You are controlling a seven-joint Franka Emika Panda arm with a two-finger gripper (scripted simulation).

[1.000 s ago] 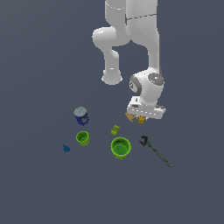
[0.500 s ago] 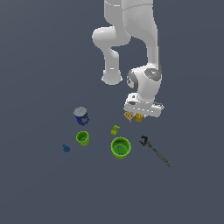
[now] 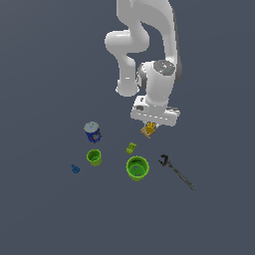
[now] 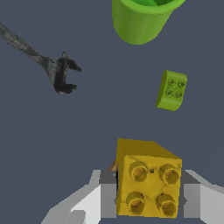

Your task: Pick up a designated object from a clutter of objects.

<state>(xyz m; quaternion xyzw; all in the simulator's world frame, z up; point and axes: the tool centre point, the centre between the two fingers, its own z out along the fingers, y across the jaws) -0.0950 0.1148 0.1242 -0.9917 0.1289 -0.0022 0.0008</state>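
My gripper (image 3: 151, 123) is shut on the designated object, a small yellow-orange studded block (image 3: 151, 125), and holds it a little above the floor. In the wrist view the block (image 4: 146, 175) sits squarely between the two grey fingers (image 4: 106, 197) of the gripper (image 4: 148, 199). The rest of the clutter lies below and around it. A tan box (image 3: 147, 132) lies just under the gripper. A yellow-green block (image 3: 131, 148) and the larger green cup (image 3: 137, 168) stand nearby. The wrist view also shows that block (image 4: 171, 90) and cup (image 4: 141, 18).
A dark wrench (image 3: 176, 172) lies toward the exterior view's right, its open head (image 4: 61, 75) showing in the wrist view. A smaller green cup (image 3: 93, 157), a blue-and-white can (image 3: 92, 132) and a tiny blue piece (image 3: 75, 169) lie toward the exterior view's left.
The arm has moved up and toward the exterior view's left with the yellow block still held. The other items have not moved.
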